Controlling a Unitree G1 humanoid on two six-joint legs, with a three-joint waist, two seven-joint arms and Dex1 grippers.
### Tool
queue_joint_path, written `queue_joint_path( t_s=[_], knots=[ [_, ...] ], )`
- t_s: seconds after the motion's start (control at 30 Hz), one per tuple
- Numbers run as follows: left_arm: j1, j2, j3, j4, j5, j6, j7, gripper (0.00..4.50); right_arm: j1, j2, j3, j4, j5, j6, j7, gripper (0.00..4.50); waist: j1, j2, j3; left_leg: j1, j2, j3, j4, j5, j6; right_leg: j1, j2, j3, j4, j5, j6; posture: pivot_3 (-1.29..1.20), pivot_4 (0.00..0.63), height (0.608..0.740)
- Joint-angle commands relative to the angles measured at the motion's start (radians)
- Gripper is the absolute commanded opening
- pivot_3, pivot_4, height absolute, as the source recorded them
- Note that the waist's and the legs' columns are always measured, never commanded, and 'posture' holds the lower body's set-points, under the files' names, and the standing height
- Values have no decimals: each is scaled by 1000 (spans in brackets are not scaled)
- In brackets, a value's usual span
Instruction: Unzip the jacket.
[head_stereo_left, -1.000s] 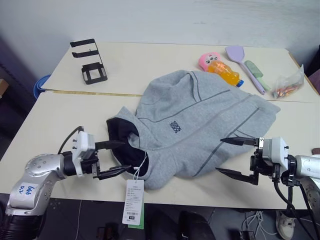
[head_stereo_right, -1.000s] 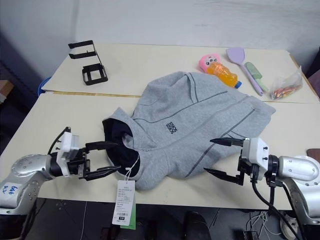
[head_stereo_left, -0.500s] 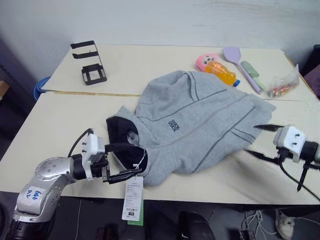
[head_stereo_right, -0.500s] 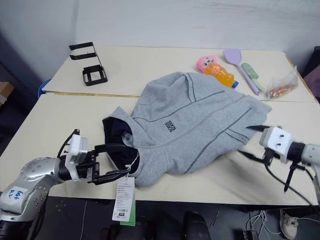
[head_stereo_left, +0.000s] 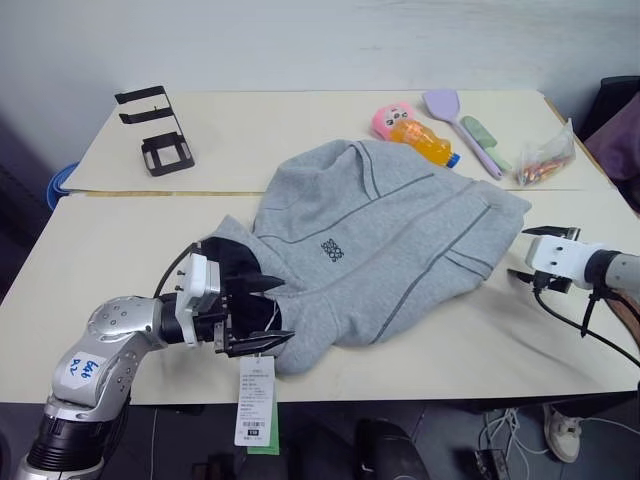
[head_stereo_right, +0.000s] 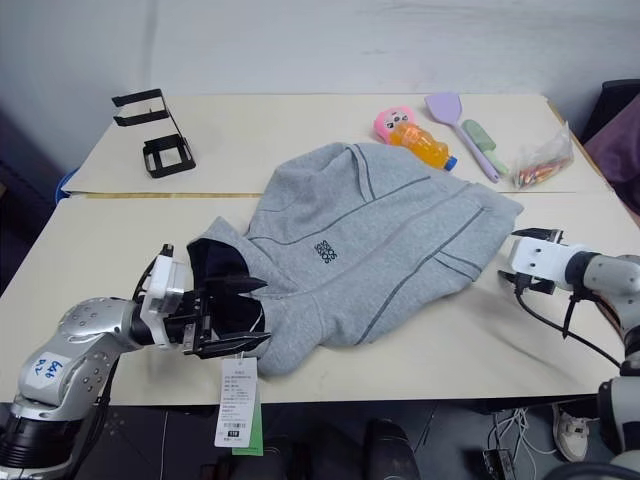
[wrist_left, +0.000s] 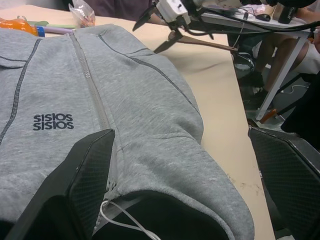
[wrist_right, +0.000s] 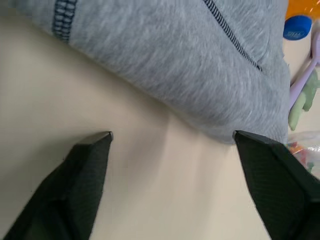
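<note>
The light grey jacket (head_stereo_left: 385, 235) lies flat on the table, zipped, its dark-lined hood (head_stereo_left: 232, 262) toward me and a white-green hang tag (head_stereo_left: 254, 398) dangling over the front edge. Its silver zipper (wrist_left: 91, 82) runs past the chest logo (wrist_left: 53, 121). My left gripper (head_stereo_left: 272, 310) is open, its fingers standing either side of the collar at the zipper's top end. My right gripper (head_stereo_left: 524, 252) is open just off the jacket's hem (wrist_right: 165, 70), over bare table, with nothing between its fingers.
On the far table stand a black wire rack (head_stereo_left: 152, 130), a pink toy (head_stereo_left: 388, 118), an orange bottle (head_stereo_left: 424, 141), a purple spatula (head_stereo_left: 456, 126), a green brush (head_stereo_left: 483, 141) and a snack bag (head_stereo_left: 545, 158). The table's front edge runs just in front of the hood.
My right gripper has swung out to the right and away from me, rolling over, to the jacket's hem corner. The left gripper has edged in over the collar. The camera has shifted.
</note>
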Motion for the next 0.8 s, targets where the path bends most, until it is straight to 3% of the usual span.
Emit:
queue_joint_path(
  t_s=[0.03, 0.27, 0.37, 0.53, 0.7, 0.8],
  knots=[
    [-9, -4, 14, 0, -8, -8, 7, 4500, -58, -1, 26, 29, -32, -47, -45, 3235, 1, 0, 0, -1, 0, 0, 0, 0, 0, -1, 0, 0, 0, 0, 0, 0, 150, 740],
    [-1, -8, 18, 4, -7, -12, 22, 4500, -99, 19, 71, 57, -69, -89, -80, 3235, 8, 0, 0, -4, 0, -3, 1, 0, 0, -1, 0, -3, -1, 0, 0, 0, 150, 740],
    [-1, -13, 17, 7, -8, -15, 28, 4500, -103, 35, 77, 71, -59, -77, -24, 3235, 6, 0, 0, -5, 0, -4, 1, 0, 0, -1, 0, -4, 0, 0, 0, 0, 150, 740],
    [-3, -20, 14, 17, 0, -27, 24, 4500, -92, 39, 45, 74, 19, -12, 141, 2020, 6, 0, 0, -5, 0, -5, 1, 0, 1, -1, 0, -5, 0, 0, 0, 0, 150, 740],
    [0, -26, 13, 45, 11, -51, 14, 4500, -48, -5, 18, 24, 86, 11, 272, 177, 9, 0, 0, -8, 0, -8, 2, 0, 1, -1, -1, -8, 0, 0, 0, 0, 150, 740],
    [-1, -29, 7, 65, 17, -65, 7, 4500, -7, -34, 0, -17, 128, 20, 336, 45, 12, 0, 0, -9, -1, -10, 2, 0, 1, 0, -1, -11, 0, 0, 0, 0, 150, 740]
  ],
)
